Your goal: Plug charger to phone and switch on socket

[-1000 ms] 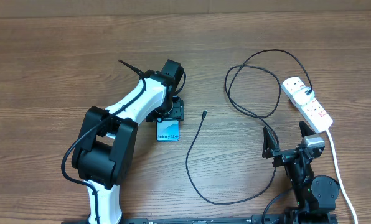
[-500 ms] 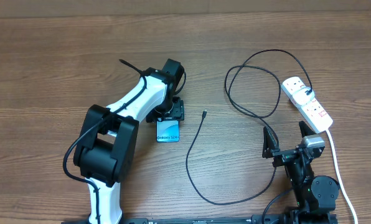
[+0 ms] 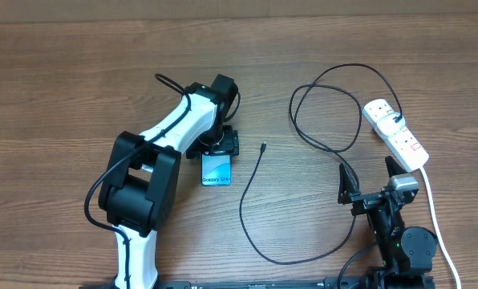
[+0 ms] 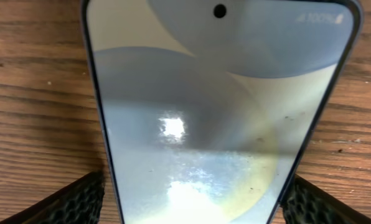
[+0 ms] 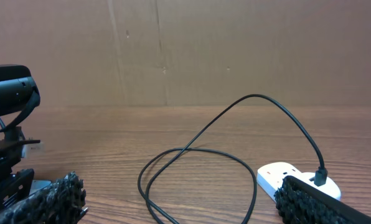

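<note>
1. The phone (image 3: 216, 171) is seen lying flat on the wooden surface (image 3: 78, 80), left of centre. Its light band lettered "Galaxy S24+" is turned toward the robot's base.
2. The left claw (image 3: 220, 147) is held over the far end of the phone. In the left wrist view the two textured pads (image 4: 79, 202) are set beside both long edges of the phone, and the claw is opening around the phone (the screen fills nearly the whole of that view, with its camera hole near the top).
3. The charger (image 3: 241, 207) is laid out on the surface to the right of the phone. Its small connector tip (image 3: 263, 147) is found near the phone's right side but apart from it, and is held by nothing.
4. From the tip the thin black cable is run toward the robot, curved round in front of the right arm, then looped further back and led to a plug (image 3: 396, 119) seated in the socket (image 3: 399, 135).
5. The socket is placed at the right of the surface, angled, with red switches showing on it. A thick white cord (image 3: 431, 205) is trailed from it toward the near edge.
6. The right claw (image 5: 179, 193) is held high near the right arm's base, well apart from the connector tip. Its fingers (image 5: 55, 199) are spread wide apart and nothing is gripped between them.
</note>
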